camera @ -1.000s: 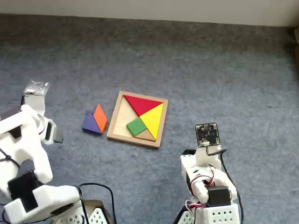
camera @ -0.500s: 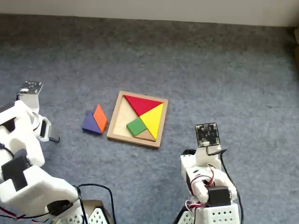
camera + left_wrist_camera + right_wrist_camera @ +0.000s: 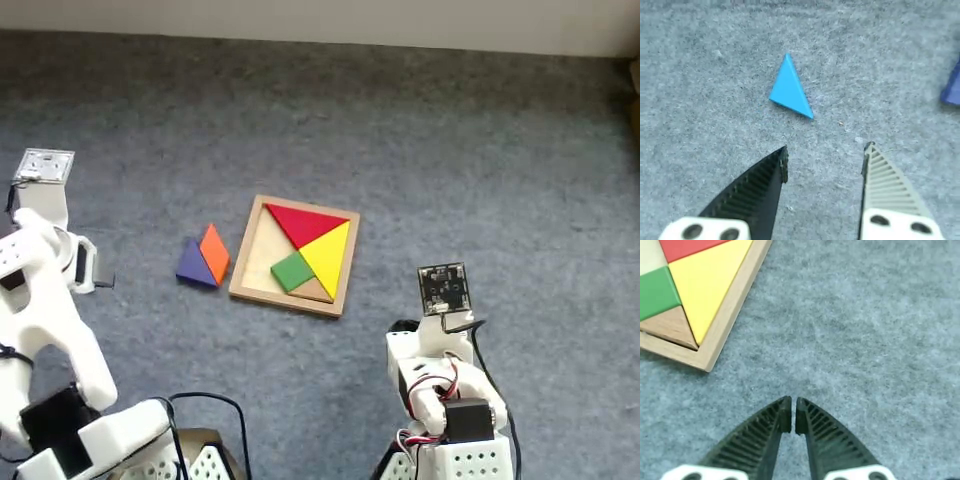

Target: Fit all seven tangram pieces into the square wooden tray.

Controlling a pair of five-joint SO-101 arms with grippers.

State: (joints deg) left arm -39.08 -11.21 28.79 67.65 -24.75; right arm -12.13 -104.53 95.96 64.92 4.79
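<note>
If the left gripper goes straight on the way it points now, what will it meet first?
Probably the light blue triangle on the carpet, ahead of the open left gripper, toward its black finger; depth is unclear.

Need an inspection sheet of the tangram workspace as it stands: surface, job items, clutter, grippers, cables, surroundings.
Surface: grey carpet, flat.
Job's things: wooden tray holds red triangle, yellow triangle, green square and brown triangle; its left part is bare. Purple triangle and orange piece lie touching on the carpet left of the tray. Light-blue triangle lies on the carpet ahead of the left gripper.
Clutter: nothing seen.
Grippers: left gripper, jaws open, empty, above carpet; right gripper, jaws shut, empty, near a tray corner.
Cables: black cable by the left arm's base; coloured wires on the right arm.
Surroundings: pale wall along the carpet's far edge.
</note>
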